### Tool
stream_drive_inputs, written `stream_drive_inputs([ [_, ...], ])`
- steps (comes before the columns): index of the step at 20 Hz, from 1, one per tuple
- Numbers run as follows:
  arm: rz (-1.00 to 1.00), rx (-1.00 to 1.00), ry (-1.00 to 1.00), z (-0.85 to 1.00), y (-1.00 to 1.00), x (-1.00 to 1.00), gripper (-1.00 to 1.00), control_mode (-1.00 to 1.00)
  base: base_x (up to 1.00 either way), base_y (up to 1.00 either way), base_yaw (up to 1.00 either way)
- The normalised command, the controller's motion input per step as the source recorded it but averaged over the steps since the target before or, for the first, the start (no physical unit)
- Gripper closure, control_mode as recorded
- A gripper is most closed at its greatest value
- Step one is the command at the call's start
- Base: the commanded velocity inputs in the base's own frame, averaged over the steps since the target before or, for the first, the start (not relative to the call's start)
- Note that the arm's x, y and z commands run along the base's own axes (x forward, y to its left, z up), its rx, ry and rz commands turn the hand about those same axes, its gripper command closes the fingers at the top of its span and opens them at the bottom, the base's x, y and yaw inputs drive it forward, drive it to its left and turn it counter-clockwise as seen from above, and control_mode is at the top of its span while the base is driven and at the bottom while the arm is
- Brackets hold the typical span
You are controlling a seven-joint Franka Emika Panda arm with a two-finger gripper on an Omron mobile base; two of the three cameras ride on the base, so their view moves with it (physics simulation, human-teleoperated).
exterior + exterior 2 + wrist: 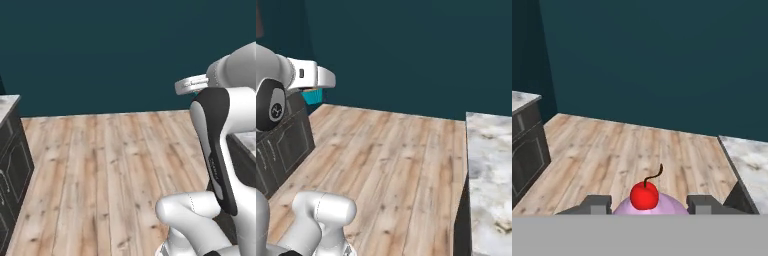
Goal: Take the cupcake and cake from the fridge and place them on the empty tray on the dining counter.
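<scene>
My gripper (649,204) is shut on the cupcake (646,199), whose pink frosting and red cherry show between the two dark fingertips in the hand view. In the right base view the cupcake's teal wrapper (312,96) hangs just under my white hand, high above the wooden floor. The marble top of the dining counter (488,170) lies to the right and reaches into the hand view as the dining counter (753,159). The cake, the fridge and the tray are out of view.
A dark cabinet with a marble top (11,160) stands at the left, seen again as a dark cabinet (526,145). Wooden floor (110,165) stretches ahead to a dark teal wall (100,55).
</scene>
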Motion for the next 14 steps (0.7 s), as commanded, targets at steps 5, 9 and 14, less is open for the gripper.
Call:
stream_drive_inputs([
  [5,0.0,0.0,0.0,0.0,0.0,0.0,1.0,1.0,1.0,0.37,-0.23],
  [9,0.0,0.0,0.0,0.0,0.0,0.0,1.0,1.0,1.0,0.21,-0.27],
  [14,0.0,0.0,0.0,0.0,0.0,0.0,1.0,1.0,1.0,0.2,-0.38],
])
